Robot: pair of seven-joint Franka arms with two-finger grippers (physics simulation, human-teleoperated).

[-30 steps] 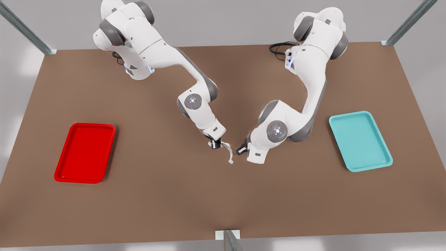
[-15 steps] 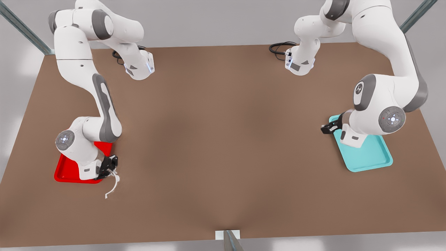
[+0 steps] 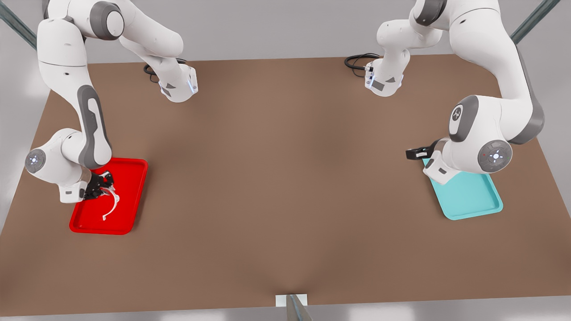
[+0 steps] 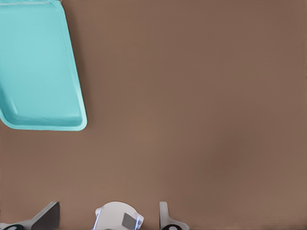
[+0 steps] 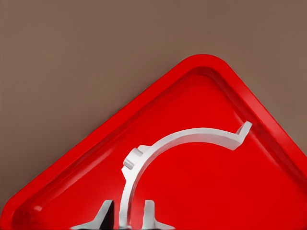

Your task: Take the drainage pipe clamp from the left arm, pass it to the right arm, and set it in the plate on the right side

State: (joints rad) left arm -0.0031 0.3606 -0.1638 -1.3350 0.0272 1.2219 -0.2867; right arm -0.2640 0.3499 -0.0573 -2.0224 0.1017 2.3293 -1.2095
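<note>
Right wrist view — right gripper (image 5: pixel 128 214) cropped, pinching drainage pipe clamp (image 5: pixel 184 141) over plate (image 5: pixel 96 158)

The right gripper (image 3: pixel 103 186) hangs over the red tray (image 3: pixel 134 196), fingers pinched; the left gripper (image 3: pixel 412 154) waits beside the teal tray (image 3: pixel 473 200), fingers apart.

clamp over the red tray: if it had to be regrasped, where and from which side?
Judging by shape, grip the drainage pipe clamp across its thin band mid-arc, coming from above: the strip is narrow there, while the flared ends are awkward. The right gripper pinches it near one end over the plate. The left gripper waits by the teal tray.
</note>
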